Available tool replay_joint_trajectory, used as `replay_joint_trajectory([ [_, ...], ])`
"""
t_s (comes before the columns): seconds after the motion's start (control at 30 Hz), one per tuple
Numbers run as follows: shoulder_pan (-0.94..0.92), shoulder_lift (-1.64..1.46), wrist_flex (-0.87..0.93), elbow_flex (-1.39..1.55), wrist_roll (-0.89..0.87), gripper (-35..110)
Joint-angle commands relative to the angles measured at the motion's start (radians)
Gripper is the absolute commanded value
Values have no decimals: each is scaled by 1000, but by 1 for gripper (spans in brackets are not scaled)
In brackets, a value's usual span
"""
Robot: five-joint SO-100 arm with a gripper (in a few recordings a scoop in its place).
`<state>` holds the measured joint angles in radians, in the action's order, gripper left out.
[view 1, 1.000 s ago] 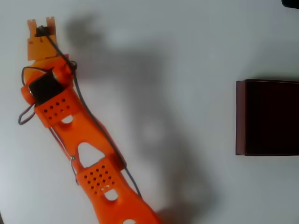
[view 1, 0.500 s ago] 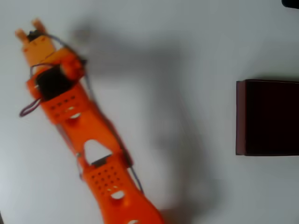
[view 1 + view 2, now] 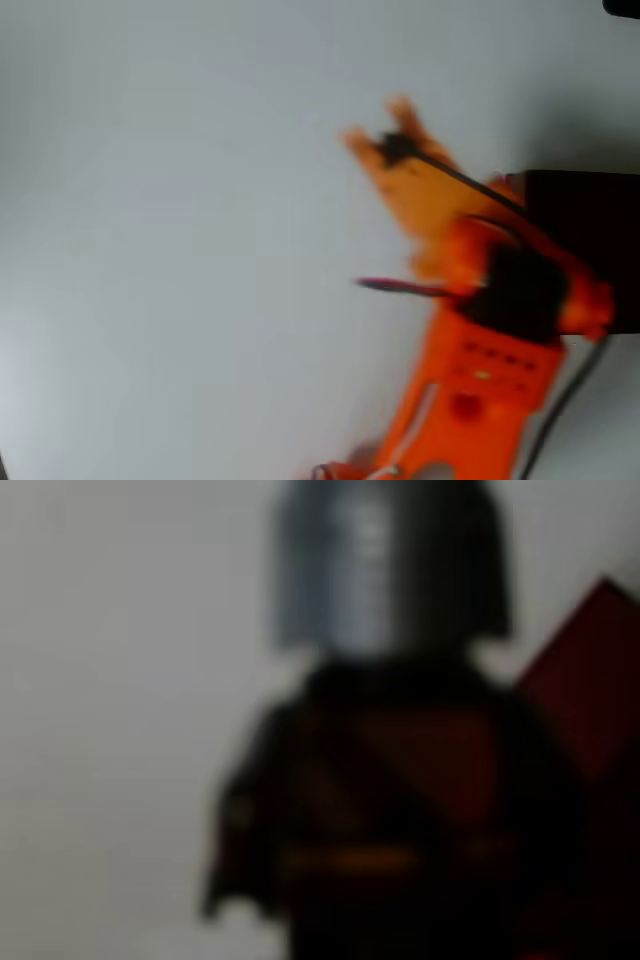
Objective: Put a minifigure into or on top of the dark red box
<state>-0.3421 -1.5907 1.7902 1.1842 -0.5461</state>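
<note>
Tiny dark grey toy minifigure (image 3: 390, 770) with a grey rounded head, blurred, close before the wrist camera, orange two-finger gripper (image 3: 385, 125) smeared by motion, gripping the minifigure, dark red rectangular box (image 3: 590, 215) just beside it, pale table (image 3: 180, 250).

In the overhead view the end effector (image 3: 385, 130) is smeared by motion blur. The arm hides the left part of the dark red box (image 3: 600, 240), which the right edge cuts off. In the wrist view the minifigure (image 3: 385, 750) is badly out of focus, its legs cut off at the bottom edge.
</note>
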Motion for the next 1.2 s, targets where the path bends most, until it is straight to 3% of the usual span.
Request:
replay_joint_trajectory([
  [0.0,-190,-43,-61,67,106,0],
  [0.23,-382,291,-156,-86,215,0],
  [0.4,-437,692,-29,-549,253,0],
  [0.47,-456,831,43,-752,255,11],
  [0.63,-483,847,43,-744,256,17],
  [0.87,-425,557,43,-479,325,12],
  [1.17,-132,-402,-35,316,318,0],
])
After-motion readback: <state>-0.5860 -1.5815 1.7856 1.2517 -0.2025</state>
